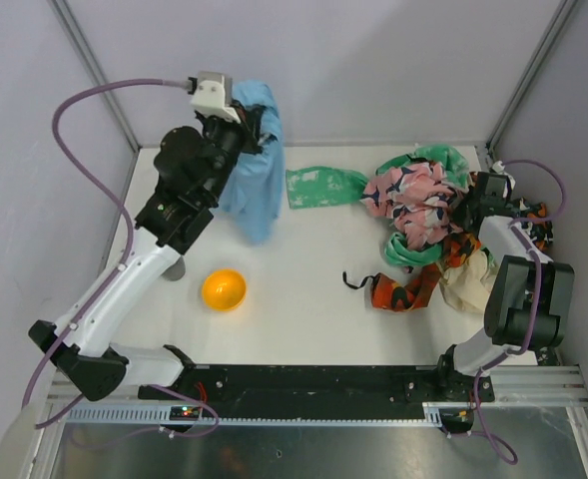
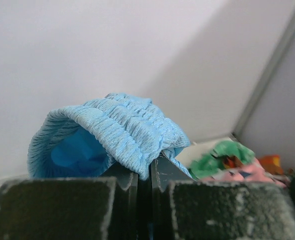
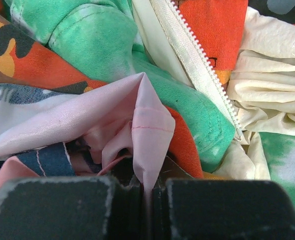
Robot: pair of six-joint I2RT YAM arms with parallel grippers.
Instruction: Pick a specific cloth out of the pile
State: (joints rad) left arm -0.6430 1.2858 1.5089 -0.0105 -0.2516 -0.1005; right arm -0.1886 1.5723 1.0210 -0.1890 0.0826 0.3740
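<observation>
The white table (image 1: 303, 269) was closed in by pale walls (image 1: 373, 70) at the back and both sides, with metal posts (image 1: 533, 70) at the far corners. Its middle and near strip were left bare.

The pile (image 1: 428, 220) was heaped along the right edge, from the far right corner toward the near side. It was a crumpled mass of pink patterned, mint green, orange-and-black and cream fabric, and a white zipper (image 3: 207, 65) was seen running along a cream piece.

The cloth (image 1: 256, 190) was held up at the far left of the table near the back wall, well apart from the pile. It was a plain sky-blue piece hung in a long drape, with a gathered, ribbed hem bunched over the fingers. Whether its lower end touched the table could not be told.

A mint speckled rag (image 1: 323, 186) was spread flat between cloth and pile. An orange bowl (image 1: 224, 289), round and smooth, was set near the left arm (image 1: 144, 269), in front of the cloth.

The left gripper (image 1: 254, 128) was clamped narrow on the cloth's top. The right gripper (image 1: 465, 200) was sunk into the pile, pinched tight on a pink fold of it.
</observation>
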